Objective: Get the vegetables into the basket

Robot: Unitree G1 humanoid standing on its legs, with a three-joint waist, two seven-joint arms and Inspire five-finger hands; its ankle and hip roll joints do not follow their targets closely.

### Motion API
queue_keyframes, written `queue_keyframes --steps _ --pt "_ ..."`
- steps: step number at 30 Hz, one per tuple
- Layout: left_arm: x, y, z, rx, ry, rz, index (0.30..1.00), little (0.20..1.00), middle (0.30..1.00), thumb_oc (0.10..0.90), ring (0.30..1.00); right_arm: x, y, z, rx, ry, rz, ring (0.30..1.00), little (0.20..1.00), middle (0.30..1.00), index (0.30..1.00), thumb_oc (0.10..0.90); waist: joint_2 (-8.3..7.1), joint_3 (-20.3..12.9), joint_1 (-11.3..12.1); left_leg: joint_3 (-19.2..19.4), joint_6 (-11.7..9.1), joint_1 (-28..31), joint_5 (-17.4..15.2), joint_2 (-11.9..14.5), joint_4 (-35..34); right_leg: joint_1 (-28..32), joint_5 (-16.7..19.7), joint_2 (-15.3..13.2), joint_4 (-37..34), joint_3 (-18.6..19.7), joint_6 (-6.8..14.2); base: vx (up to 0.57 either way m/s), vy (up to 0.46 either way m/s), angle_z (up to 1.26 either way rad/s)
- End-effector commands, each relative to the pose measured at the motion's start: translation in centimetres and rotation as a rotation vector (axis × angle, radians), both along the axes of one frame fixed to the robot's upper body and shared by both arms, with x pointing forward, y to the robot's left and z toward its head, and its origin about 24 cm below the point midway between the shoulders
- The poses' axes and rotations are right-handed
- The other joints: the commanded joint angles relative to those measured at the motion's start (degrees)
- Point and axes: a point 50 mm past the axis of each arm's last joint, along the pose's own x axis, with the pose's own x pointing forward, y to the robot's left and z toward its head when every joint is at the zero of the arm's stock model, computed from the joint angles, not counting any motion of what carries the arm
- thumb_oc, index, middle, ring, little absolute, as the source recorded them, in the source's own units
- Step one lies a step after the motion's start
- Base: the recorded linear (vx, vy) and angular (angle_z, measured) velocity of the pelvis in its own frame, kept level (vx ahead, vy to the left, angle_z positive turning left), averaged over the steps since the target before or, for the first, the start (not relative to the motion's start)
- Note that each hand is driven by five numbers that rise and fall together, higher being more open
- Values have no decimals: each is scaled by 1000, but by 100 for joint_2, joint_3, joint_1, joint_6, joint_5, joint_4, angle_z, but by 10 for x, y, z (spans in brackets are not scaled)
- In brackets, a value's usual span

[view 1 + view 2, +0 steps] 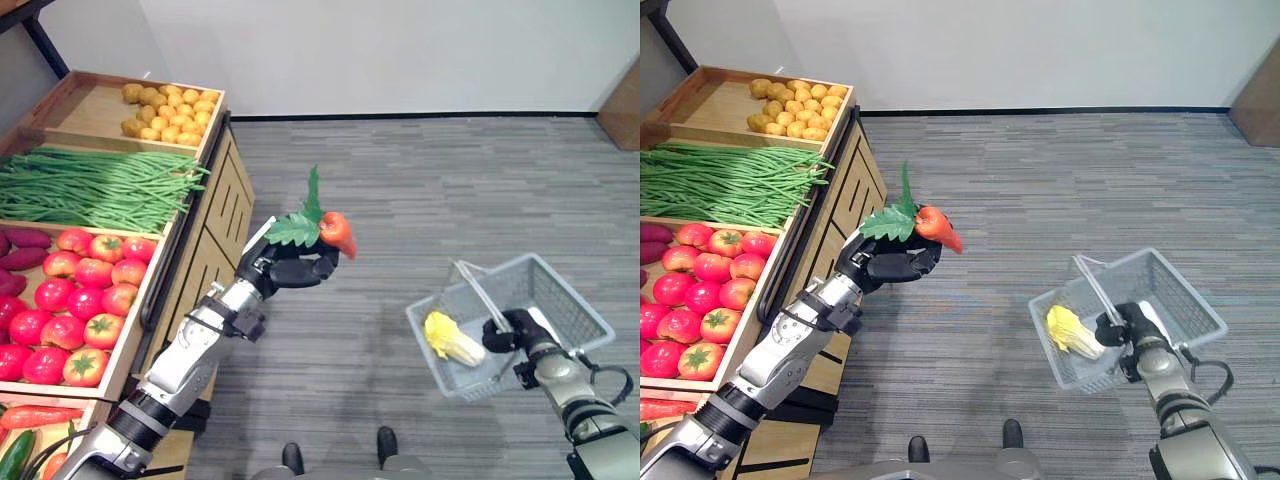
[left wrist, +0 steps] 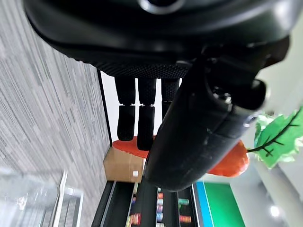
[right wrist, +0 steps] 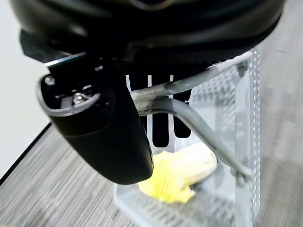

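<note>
While carrot (image 1: 338, 231) clears basket (image 1: 560, 290)

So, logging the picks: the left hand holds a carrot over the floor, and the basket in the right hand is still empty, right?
Not empty. The basket held by the right hand already has a yellow cabbage in it, as the left eye view shows. The left hand does hold the carrot over the floor.

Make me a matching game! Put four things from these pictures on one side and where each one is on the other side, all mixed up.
Things:
1. orange carrot with green leaves
2. pale yellow cabbage
3. long green beans
4. grey plastic basket

Places:
A. wooden shelf bin
B. hanging from the right hand
C. in the left hand
D. inside the basket

Pairs: 1-C, 2-D, 3-A, 4-B
</note>
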Motion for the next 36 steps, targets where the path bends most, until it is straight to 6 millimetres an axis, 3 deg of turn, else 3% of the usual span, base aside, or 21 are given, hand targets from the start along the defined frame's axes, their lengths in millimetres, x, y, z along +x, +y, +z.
queue_keyframes --steps 1,2,3,7,11,14,15,21,24,25,28,36 --pt "4 -16 50 -48 -244 -93 300 300 300 400 300 41 -8 60 -83 -243 49 300 300 300 300 400 -321 -485 94 -72 -258 44 -248 211 7 -263 164 -309 50 33 351 0 0 0" --pt "4 -16 50 -48 -244 -93 300 300 300 400 300 41 -8 60 -83 -243 49 300 300 300 300 400 -321 -485 94 -72 -258 44 -248 211 7 -263 164 -309 50 33 351 0 0 0" --pt "2 -24 54 73 -271 -197 300 300 300 400 300 69 9 97 -219 -276 246 300 300 300 300 400 -312 -471 104 60 -283 110 -263 245 7 -300 210 -277 24 138 384 0 0 0" --pt "2 -26 57 166 -298 -245 300 300 300 400 300 83 26 116 -212 -331 334 300 300 300 300 400 -317 -476 100 157 -302 157 -269 282 7 -325 220 -245 14 218 392 13 -18 -37" --pt "5 -26 68 365 -411 -275 300 300 300 400 300 92 55 140 -156 -428 478 300 300 300 300 400 -307 -462 61 235 -327 201 -265 322 7 -334 220 -208 21 258 406 15 -12 -10" --pt "5 -27 68 416 -436 -286 300 300 300 400 300 93 59 144 -129 -449 493 300 300 300 300 400 -307 -453 53 250 -333 212 -268 329 7 -335 216 -204 25 259 408 13 -5 -7" --pt "7 -27 73 493 -492 -283 300 300 300 400 300 93 72 153 -65 -500 543 300 300 300 300 400 -304 -448 24 270 -343 229 -274 340 7 -331 207 -197 28 261 415 15 -4 -3" --pt "17 -23 72 739 -655 -205 300 300 300 400 300 83 99 163 56 -557 682 300 300 300 300 400 -293 -432 -71 332 -354 268 -298 364 7 -336 174 -182 37 303 434 8 1 -2" --pt "19 -24 71 801 -697 -198 300 300 300 400 300 81 102 163 74 -559 699 300 300 300 300 400 -297 -430 -80 344 -354 280 -308 367 7 -338 170 -180 39 312 439 11 -1 -4" --pt "22 -25 71 925 -784 -198 300 300 300 400 300 77 108 166 100 -573 731 300 300 300 300 400 -295 -431 -115 368 -363 289 -318 376 7 -342 161 -176 42 321 448 0 0 0" --pt "27 -25 61 1075 -862 -190 300 300 300 400 300 71 119 171 153 -601 791 300 300 300 300 400 -307 -447 -158 394 -364 314 -340 387 7 -332 139 -168 45 325 457 3 -3 -1" --pt "41 -19 40 1195 -875 -106 300 300 300 400 300 66 131 176 243 -650 818 300 300 300 300 400 -305 -489 -185 424 -370 361 -374 407 7 -287 98 -155 38 348 455 8 -5 -4"
